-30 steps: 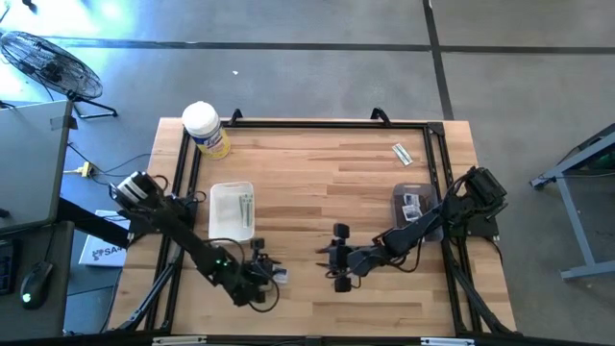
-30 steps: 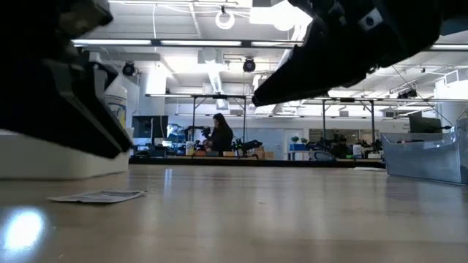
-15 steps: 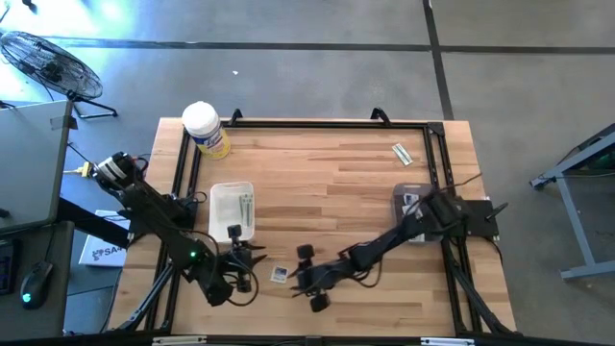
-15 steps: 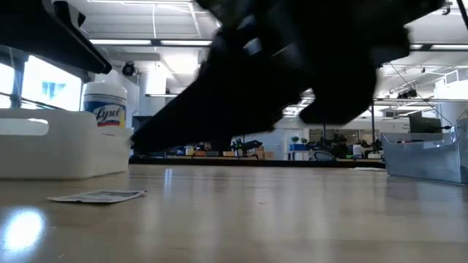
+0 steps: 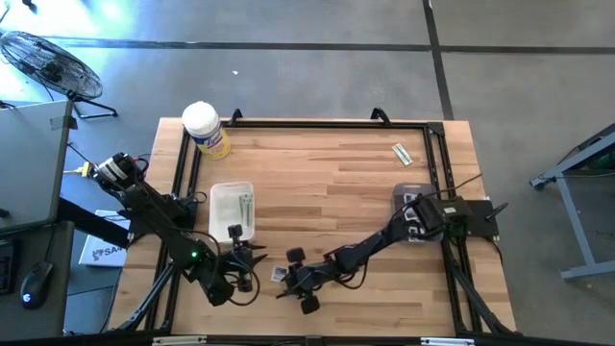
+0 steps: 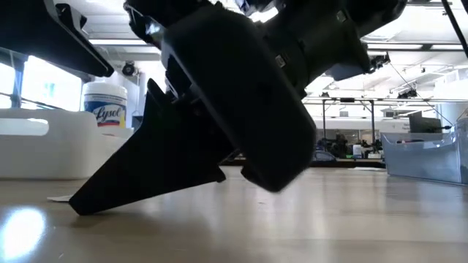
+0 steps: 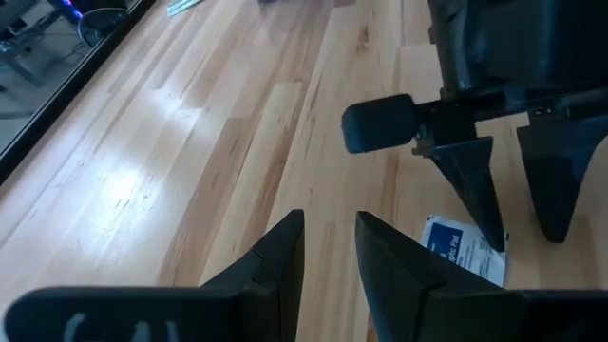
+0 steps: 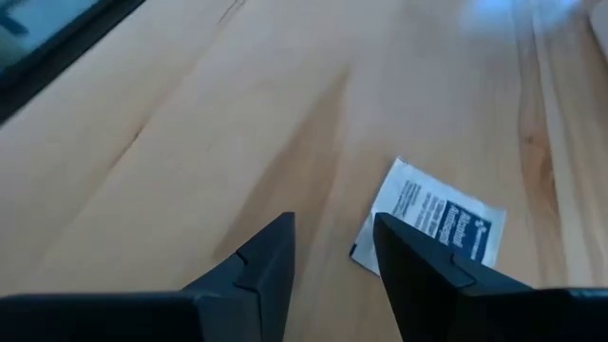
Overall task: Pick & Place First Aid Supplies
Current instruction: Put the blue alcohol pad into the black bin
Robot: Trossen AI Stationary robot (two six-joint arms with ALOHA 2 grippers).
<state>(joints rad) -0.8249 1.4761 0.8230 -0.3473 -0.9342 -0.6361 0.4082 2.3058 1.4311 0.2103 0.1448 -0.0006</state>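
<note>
One white square packet with dark blue print (image 5: 278,274) (image 8: 432,223) (image 7: 461,249) lies flat on the wood near the table's near edge. My right gripper (image 5: 285,281) (image 8: 332,252) (image 7: 521,233) reaches across to it, slanting down, open by a narrow gap, one fingertip (image 6: 79,207) down at the table by the packet's edge. My left gripper (image 5: 252,258) (image 7: 330,237) hovers just left of the packet, slightly open, holding nothing. A greenish-tan strip (image 5: 402,153) lies flat near the far right corner. My right gripper comes at the packet slanting down from the table's right. One fingertip (image 7: 491,237) stands at the packet's edge (image 7: 475,255), which lies flat on the wood. I cannot tell whether it touches the packet.
A white tray (image 5: 232,211) (image 6: 44,146) with greenish strips sits left of centre. A clear bin (image 5: 413,205) (image 6: 431,157) with packets stands at the right edge. The yellow canister (image 5: 206,130) (image 6: 107,113) occupies the far left corner. A black frame borders the table.
My left gripper has drawn back from the packet toward the table's left and risen. My right arm has swung across toward the left and near edge and come down, tipping its fingers to the table by the packet. The packet has stayed where it was.
</note>
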